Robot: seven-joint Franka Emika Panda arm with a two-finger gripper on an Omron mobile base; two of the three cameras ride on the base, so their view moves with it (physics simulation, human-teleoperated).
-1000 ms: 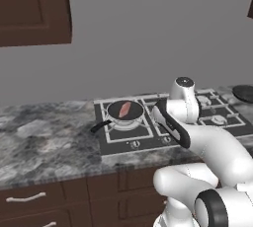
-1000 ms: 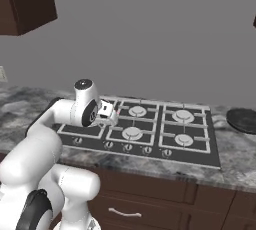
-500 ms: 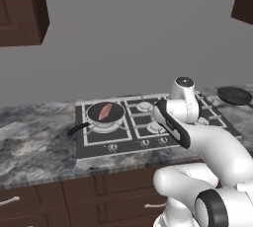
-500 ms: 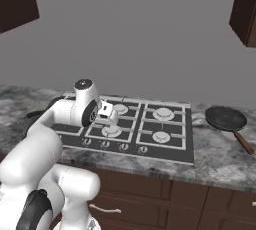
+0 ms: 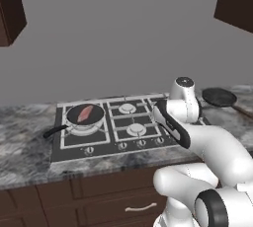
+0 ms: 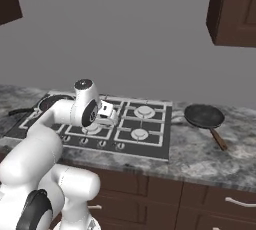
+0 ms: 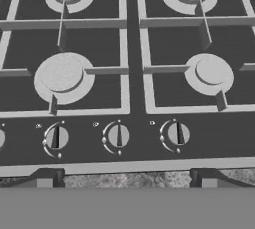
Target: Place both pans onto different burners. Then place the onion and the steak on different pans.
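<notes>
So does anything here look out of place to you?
One black pan sits on the stone counter right of the hob, off any burner. The other pan, holding the steak, is on a burner.

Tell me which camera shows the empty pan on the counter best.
The right base view: the empty pan lies whole on the counter right of the hob, its handle pointing toward the front edge. The left base view catches the pan at its right side, clear of the arm.

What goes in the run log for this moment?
steak in pan on hob | second pan on counter | gripper open, empty, over knobs
</notes>
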